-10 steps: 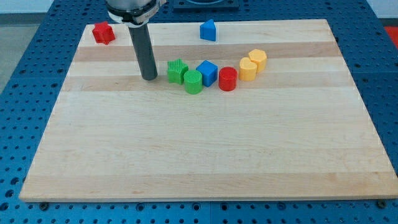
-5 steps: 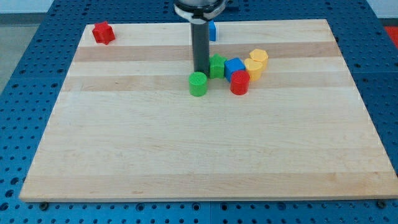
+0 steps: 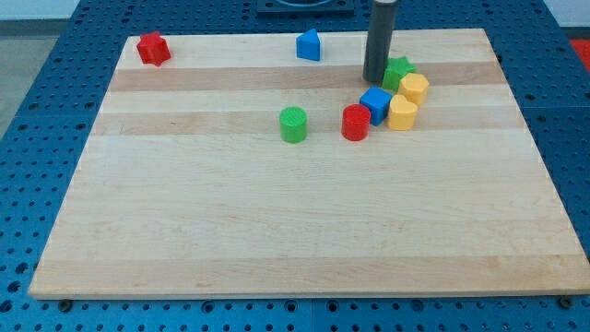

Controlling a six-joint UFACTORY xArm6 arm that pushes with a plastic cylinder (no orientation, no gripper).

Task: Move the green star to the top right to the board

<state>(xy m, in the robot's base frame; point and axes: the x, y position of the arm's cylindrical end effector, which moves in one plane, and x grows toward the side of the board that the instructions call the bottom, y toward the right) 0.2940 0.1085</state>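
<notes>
Pushed rightward, the green star (image 3: 397, 72) now sits near the table's (image 3: 277, 231) top-right area, against a yellow block (image 3: 415, 88). Our tip (image 3: 374, 78) presses its left side; no tool here to open or close.

Blocks clustered toward the upper right of the desk (image 3: 277, 240)

The tip (image 3: 374, 79) stood just left of the green star (image 3: 398, 72), touching or nearly so. A yellow block (image 3: 415, 88) sat against the star's lower right, another yellow block (image 3: 402, 112) below it. The blue cube (image 3: 375, 104) lay left of that lower one, the red cylinder (image 3: 356, 123) at the cube's lower left. The green cylinder (image 3: 293, 124) stood apart, farther left. The blue block (image 3: 309, 44) sat near the top edge, the red block (image 3: 152, 48) at the top-left corner.
</notes>
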